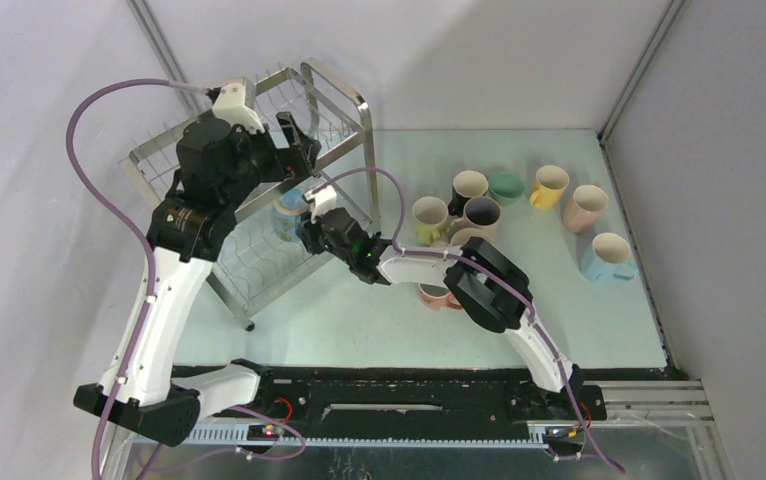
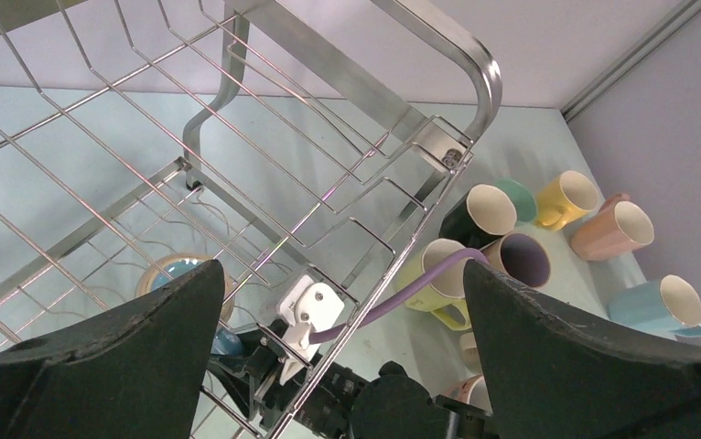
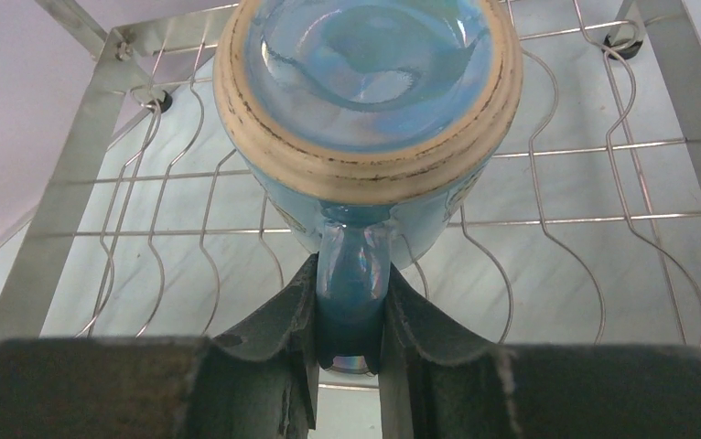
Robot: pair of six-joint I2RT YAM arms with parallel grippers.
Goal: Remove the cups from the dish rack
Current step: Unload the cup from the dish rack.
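The dish rack [image 1: 351, 98] stands at the back left. One blue cup [image 1: 287, 216] is upside down on its lower tier, the unglazed foot ring [image 3: 365, 82] turned toward the right wrist camera. My right gripper [image 3: 350, 311] is shut on that cup's handle [image 3: 351, 265], one pad on each side. It reaches into the rack from the right [image 1: 311, 228]. Over the rack's upper tier, my left gripper [image 1: 301, 142] hangs open and holds nothing; its fingers [image 2: 118, 347] frame the wires and the blue cup [image 2: 171, 272] below.
Several cups stand on the table right of the rack: lime [image 1: 429, 218], black [image 1: 469, 185], green [image 1: 505, 186], yellow [image 1: 549, 186], pink [image 1: 586, 208], light blue [image 1: 608, 257]. A salmon-pink one [image 1: 439, 297] is partly under my right arm. The side wall runs along the right.
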